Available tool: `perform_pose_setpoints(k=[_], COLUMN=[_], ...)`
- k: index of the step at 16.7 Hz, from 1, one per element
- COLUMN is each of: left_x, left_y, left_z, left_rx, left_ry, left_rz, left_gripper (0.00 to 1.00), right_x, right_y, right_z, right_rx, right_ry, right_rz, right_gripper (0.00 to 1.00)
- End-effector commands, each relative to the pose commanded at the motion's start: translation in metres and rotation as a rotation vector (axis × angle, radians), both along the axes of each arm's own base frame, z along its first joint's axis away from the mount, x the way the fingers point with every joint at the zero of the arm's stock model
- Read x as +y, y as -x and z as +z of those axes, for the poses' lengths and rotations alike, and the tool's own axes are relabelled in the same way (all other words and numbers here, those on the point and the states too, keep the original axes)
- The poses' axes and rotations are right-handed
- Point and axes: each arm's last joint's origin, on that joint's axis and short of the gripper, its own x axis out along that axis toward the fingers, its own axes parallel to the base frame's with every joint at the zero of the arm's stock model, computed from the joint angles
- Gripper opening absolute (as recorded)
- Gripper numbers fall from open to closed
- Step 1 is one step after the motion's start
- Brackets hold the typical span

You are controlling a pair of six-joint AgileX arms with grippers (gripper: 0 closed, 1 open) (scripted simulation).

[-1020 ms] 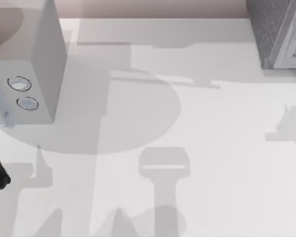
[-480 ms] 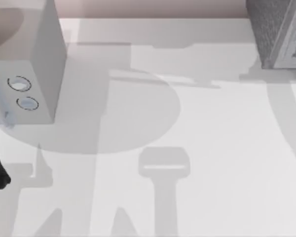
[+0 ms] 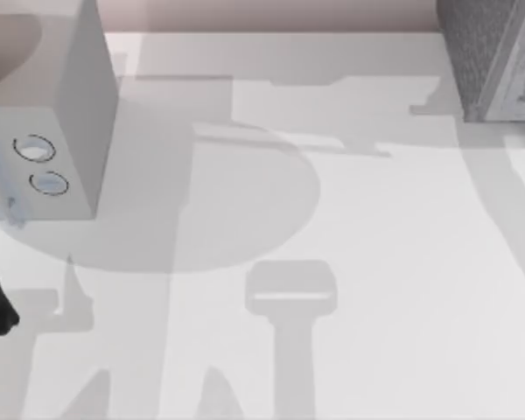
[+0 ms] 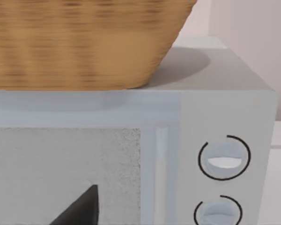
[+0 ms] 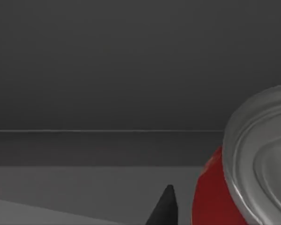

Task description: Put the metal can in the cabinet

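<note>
1 metal can (image 5: 215,201), 1 microwave (image 3: 66,105) with 2 dials (image 4: 224,158), 1 wicker basket (image 4: 84,42), 1 cabinet (image 3: 494,57)

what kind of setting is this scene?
Probably a mock kitchen counter in simulation. A grey microwave with two round dials has a wicker basket on top, a red metal can sits in a dark grey enclosure, and a grey cabinet stands at the white table's far right.

A pale grey microwave (image 3: 66,105) with two round dials (image 3: 40,164) is seen at nine o'clock on the white table (image 3: 376,289). A woven wicker basket (image 4: 84,42) is set on its top, touching it.
</note>
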Motion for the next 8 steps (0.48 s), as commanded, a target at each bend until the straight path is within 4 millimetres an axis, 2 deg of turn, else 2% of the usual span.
perform_pose_setpoints(k=[5,8], left_x=[0.0,0.0], left_y=[0.0,0.0], left_z=[0.0,0.0], left_rx=[0.0,0.0], left_ry=[0.0,0.0], left_rz=[0.0,0.0], left_gripper=[1.0,1.0], right_x=[-0.001,0.001], right_y=[-0.002,-0.018], right_z=[0.001,0.009], right_rx=[-0.001,0.0], right_ry=[-0.002,-0.002], right_rz=[-0.003,-0.004], right_gripper=[0.0,0.0])
